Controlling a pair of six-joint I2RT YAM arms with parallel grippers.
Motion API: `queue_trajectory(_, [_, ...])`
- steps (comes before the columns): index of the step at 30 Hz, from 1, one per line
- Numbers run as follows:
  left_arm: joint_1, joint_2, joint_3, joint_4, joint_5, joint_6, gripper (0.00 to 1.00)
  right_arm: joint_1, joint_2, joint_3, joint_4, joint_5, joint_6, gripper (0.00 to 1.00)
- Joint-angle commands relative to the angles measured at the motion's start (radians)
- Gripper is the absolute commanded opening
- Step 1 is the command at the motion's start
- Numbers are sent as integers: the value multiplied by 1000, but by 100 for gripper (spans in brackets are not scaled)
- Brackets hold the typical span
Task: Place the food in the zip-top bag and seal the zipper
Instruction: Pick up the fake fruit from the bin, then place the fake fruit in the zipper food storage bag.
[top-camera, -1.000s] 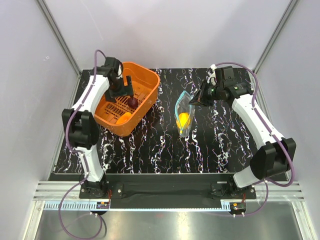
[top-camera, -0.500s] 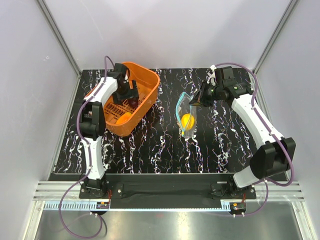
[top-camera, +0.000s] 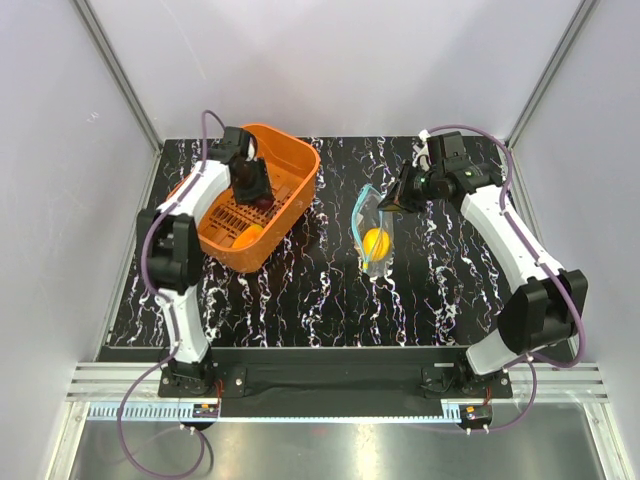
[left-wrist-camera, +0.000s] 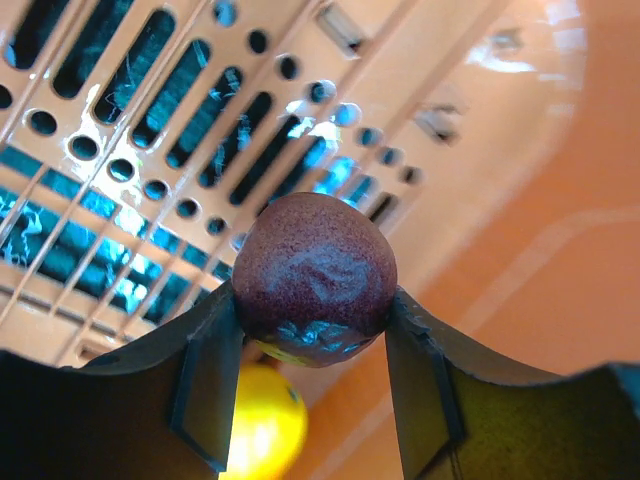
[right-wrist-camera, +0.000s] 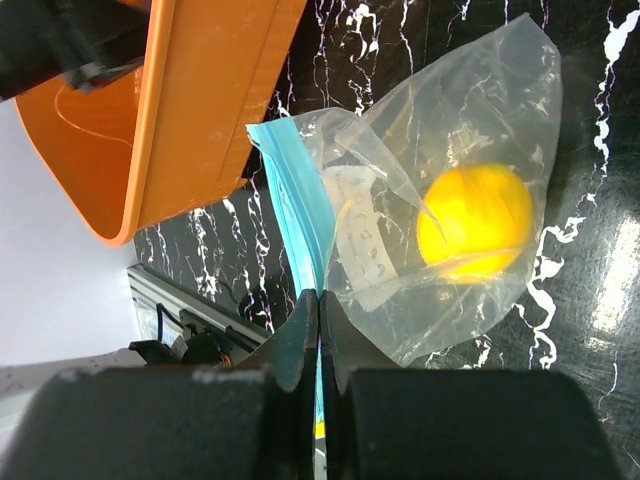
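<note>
Table (top-camera: 300, 290): a rectangular black top with white marble-like veins. It looks glossy in the right wrist view.
Orange slotted basket (top-camera: 292, 163): stands on the far-left part of the top, its long sides running diagonally to the table's edges.
Zip-top bag (top-camera: 371, 214): a clear pouch to the right of the basket and apart from it, in the far half of the top. Its lower end rests on the black surface and its mouth end looks raised.
Zipper (top-camera: 358, 212): a light-blue strip along the bag's edge that faces the basket.
Yellow-orange fruit (top-camera: 375, 242): lies inside the bag, toward its lower end.
</note>
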Motion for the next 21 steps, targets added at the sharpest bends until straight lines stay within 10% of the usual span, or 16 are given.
queue_trajectory(1, [-7, -185, -27, 105, 83, -39, 33, -2, 15, 49, 12, -14, -7, 0])
queue_trajectory(21, [-308, -331, -100, 564, 520, -125, 24, -2, 57, 134, 31, -83, 65, 0])
